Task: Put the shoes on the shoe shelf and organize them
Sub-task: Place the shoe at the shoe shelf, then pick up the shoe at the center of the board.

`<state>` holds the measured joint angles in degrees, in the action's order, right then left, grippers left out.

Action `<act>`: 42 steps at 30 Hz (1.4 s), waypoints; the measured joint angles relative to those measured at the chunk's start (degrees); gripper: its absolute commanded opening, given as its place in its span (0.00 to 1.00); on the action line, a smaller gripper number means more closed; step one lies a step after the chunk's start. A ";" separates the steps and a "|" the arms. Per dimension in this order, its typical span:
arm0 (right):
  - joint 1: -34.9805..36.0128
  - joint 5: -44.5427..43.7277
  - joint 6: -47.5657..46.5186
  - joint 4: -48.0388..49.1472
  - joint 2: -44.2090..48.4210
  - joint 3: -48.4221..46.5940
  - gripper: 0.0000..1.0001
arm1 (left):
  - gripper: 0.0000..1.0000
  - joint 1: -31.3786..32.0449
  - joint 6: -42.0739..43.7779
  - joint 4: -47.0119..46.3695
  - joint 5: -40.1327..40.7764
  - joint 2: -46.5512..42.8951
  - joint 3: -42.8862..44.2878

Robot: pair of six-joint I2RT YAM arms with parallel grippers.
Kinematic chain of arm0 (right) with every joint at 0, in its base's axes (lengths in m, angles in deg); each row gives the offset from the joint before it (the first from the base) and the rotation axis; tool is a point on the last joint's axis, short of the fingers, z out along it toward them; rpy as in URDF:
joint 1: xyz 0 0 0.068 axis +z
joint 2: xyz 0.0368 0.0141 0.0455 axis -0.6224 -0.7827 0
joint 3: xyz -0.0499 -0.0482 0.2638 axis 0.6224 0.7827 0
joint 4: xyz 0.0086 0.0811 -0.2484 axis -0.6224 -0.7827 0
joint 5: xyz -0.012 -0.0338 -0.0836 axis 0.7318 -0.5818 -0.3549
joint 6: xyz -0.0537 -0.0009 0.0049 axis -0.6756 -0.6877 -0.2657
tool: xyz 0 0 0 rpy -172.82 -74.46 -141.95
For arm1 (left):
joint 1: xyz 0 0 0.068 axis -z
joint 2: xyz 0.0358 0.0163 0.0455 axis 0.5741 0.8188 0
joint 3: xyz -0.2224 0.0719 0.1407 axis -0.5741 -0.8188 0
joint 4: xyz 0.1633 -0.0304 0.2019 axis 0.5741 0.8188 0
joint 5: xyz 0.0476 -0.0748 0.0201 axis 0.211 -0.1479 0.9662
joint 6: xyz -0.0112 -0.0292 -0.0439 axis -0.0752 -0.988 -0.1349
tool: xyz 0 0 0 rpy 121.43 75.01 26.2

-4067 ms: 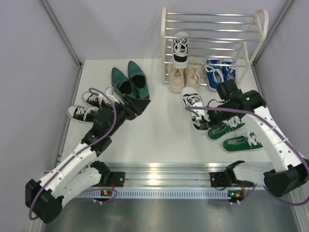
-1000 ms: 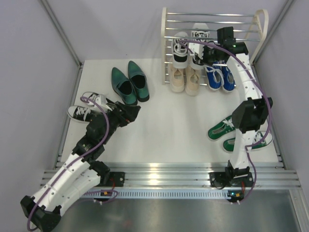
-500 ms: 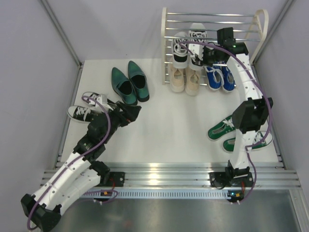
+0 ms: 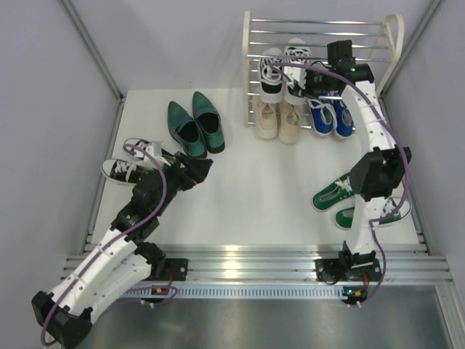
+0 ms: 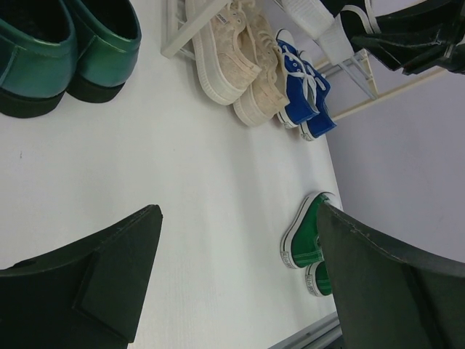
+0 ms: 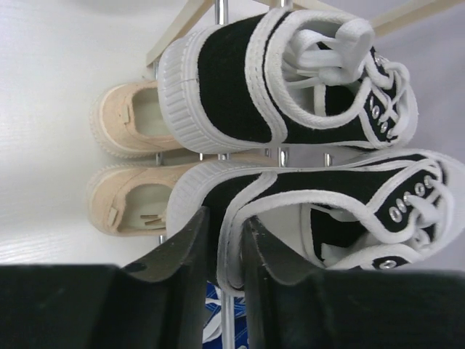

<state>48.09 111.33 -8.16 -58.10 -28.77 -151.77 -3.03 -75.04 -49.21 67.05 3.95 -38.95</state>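
My right gripper (image 4: 311, 81) is opening around the heel collar of a black-and-white sneaker (image 4: 296, 62). The sneaker rests on a middle tier of the shoe shelf (image 4: 389, 43), beside its mate (image 4: 272, 74). In the right wrist view the gripper (image 6: 227, 240) straddles the collar of the sneaker (image 6: 327, 203), with the mate (image 6: 276, 80) alongside. Beige lace-ups (image 4: 280, 120) and blue sneakers (image 4: 330, 116) sit on the bottom tier. My left gripper (image 4: 200, 169) is open and empty (image 5: 240, 211), next to a second black-and-white pair (image 4: 127, 161).
Dark green dress shoes (image 4: 192, 127) stand on the table left of the shelf. Green sneakers (image 4: 356, 203) lie at the right, beside my right arm. Grey walls close in on the left, right and back. A metal rail runs along the near edge.
My right gripper has carried the black-and-white sneaker from the table up onto the shelf beside its mate, then nudged it slightly deeper. My left arm has shifted slightly beside the dress shoes.
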 measured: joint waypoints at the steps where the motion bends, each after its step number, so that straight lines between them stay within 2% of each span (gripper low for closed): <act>1: -0.02 -0.02 0.00 0.55 0.07 0.00 0.27 | 0.93 0.00 -0.02 -0.02 0.00 0.00 -0.09; 4: -0.15 -0.02 -0.13 1.51 0.42 0.00 0.33 | 0.93 0.00 -0.04 -0.02 -0.02 0.00 -0.22; 7: -0.39 0.13 -0.28 2.78 0.68 0.00 0.44 | 0.93 0.00 -0.04 -0.07 -0.02 0.00 -0.22; 8: -0.48 0.20 -0.28 2.84 0.76 0.00 0.54 | 0.93 0.00 -0.07 -0.09 -0.02 0.00 -0.22; 11: -0.76 0.44 -0.11 3.10 1.27 0.13 0.69 | 0.93 0.00 -0.09 -0.24 -0.04 0.00 -0.22; 14: -1.18 0.74 0.87 4.35 2.93 2.08 0.90 | 0.93 0.00 -0.13 -0.37 -0.04 0.00 -0.22; 18: -1.90 1.51 5.97 8.15 6.23 5.60 0.99 | 0.93 0.00 -0.13 -0.35 -0.07 0.00 -0.20; 23: -2.73 3.17 21.55 14.45 13.46 10.84 0.99 | 0.98 0.00 -0.28 1.11 1.11 0.68 0.28; 27: -3.32 4.50 38.75 20.11 23.82 20.87 0.99 | 0.98 -0.02 -1.84 6.67 5.40 4.52 4.52; 31: -6.80 9.64 54.64 23.89 33.75 34.97 0.89 | 0.98 -2.32 -4.46 10.51 5.88 11.43 9.55; 33: -10.58 12.96 56.48 23.67 37.18 43.08 0.89 | 0.97 -6.45 -5.79 11.89 2.99 16.63 12.20; 37: -13.84 13.11 54.03 19.93 41.79 56.63 0.91 | 0.89 -15.67 -7.76 13.60 -2.29 27.78 15.32; 42: -13.81 13.03 50.71 16.39 48.35 64.52 0.91 | 0.83 -21.35 -7.19 16.13 -5.35 40.22 21.86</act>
<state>34.28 124.36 42.55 -41.71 19.58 -87.25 -24.38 -82.23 -33.08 61.69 44.16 -17.09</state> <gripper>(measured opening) 0.906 0.850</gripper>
